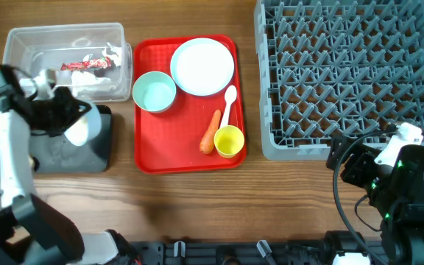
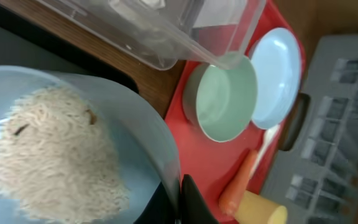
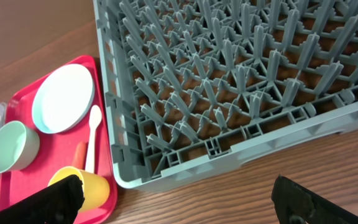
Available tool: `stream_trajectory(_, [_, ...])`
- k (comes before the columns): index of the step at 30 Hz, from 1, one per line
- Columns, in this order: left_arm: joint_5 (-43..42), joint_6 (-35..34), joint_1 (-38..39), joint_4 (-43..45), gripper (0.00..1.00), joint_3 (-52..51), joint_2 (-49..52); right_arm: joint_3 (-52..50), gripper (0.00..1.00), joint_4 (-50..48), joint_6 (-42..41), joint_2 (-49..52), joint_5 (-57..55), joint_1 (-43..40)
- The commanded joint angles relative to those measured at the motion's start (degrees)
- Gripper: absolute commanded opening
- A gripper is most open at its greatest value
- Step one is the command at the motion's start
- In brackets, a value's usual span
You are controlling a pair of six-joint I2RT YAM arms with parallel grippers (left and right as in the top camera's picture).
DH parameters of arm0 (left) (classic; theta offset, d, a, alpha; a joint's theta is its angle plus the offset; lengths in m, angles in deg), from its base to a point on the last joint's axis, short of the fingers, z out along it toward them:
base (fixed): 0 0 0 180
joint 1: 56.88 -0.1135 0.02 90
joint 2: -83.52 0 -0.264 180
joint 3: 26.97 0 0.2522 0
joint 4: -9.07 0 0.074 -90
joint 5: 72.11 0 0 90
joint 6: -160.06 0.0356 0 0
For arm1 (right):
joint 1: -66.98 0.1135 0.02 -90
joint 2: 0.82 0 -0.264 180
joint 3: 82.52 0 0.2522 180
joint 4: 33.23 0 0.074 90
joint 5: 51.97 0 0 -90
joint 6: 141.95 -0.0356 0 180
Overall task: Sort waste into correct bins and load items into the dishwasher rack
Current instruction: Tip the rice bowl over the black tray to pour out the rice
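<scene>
Left gripper (image 2: 182,198) clamped on rim of bowl (image 2: 138,124) holding rice (image 2: 55,152), bowl directly over black tray (image 1: 98,153). Right gripper (image 3: 179,202) wide open, far off by rack (image 3: 229,93).

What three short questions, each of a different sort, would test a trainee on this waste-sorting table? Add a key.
1. True or false: the plate already stands in the dishwasher rack.
2. Which of these lies in the clear tub? A. carrot B. red wrapper C. spoon
3. Fill the gap: the left gripper is shut on the rim of a bowl that holds loose white ____.

Key: 1 false, the rack holds nothing; 2 B; 3 rice.
</scene>
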Motion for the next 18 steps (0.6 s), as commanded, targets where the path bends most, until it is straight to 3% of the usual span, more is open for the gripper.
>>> stream_trajectory(1, [-15.3, 9.2, -6.5, 0.3, 0.04, 0.5, 4.6, -0.3, 1.0, -0.5, 0.7, 0.2, -1.2, 0.2])
stream_trajectory(11, [-36.3, 17.5, -15.8, 1.0, 0.04, 0.5, 16.4, -0.3, 1.0, -0.6, 1.0, 3.0, -1.2, 0.2])
stream_trajectory(18, [-39.6, 17.9, -21.7, 1.0, 0.04, 0.5, 16.9, -0.3, 1.0, -0.3, 1.0, 4.5, -1.1, 0.2])
